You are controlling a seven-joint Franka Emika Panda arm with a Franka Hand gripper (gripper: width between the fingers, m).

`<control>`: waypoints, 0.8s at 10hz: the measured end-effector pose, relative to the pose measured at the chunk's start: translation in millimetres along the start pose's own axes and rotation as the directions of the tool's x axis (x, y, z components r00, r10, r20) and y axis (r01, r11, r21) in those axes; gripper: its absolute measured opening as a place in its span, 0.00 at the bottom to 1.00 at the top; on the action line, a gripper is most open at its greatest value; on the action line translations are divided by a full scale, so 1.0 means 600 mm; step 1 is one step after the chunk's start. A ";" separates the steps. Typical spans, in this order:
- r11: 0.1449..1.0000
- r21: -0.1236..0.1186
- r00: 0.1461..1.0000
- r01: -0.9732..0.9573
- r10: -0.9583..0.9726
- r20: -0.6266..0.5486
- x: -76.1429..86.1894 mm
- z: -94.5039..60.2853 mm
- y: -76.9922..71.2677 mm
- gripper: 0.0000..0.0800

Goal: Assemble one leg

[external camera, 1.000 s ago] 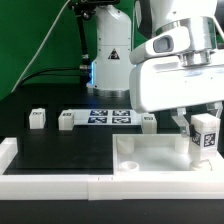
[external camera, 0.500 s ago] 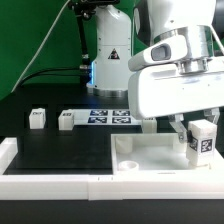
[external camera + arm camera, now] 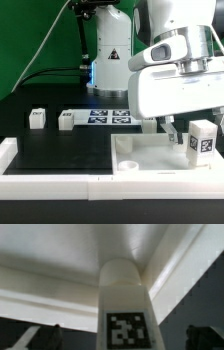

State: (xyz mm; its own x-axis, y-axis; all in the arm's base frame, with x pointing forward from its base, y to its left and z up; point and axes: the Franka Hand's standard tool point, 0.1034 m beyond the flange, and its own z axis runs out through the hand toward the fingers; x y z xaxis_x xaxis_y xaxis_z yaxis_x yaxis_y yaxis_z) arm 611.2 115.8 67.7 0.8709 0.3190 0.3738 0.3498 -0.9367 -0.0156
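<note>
We have released the leg (image 3: 204, 142) from the jaws of the gripper (image 3: 196, 134), leaving it upright in the tray (image 3: 150, 164) corner just below them. Pickup looks done; seating and twisting it in are remaining.

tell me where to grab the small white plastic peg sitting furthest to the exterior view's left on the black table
Take the small white blocky plastic peg across its two flat side faces, probably coming straight down from above. It sits low on the black table and stands clear of the next peg, so the fingers should fit on both sides.
</note>
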 end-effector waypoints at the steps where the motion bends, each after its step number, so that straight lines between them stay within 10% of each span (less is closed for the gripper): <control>1: 1.000 0.000 1.000 0.000 0.000 0.000 0.000 0.000 0.000 0.80; 8: 0.997 0.013 0.996 -0.081 0.080 0.048 0.015 -0.023 -0.012 0.81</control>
State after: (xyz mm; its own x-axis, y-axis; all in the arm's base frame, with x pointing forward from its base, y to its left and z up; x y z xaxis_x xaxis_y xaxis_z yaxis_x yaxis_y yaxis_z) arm 611.9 123.8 83.9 0.9117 0.2492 0.3267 0.2826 -0.9575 -0.0584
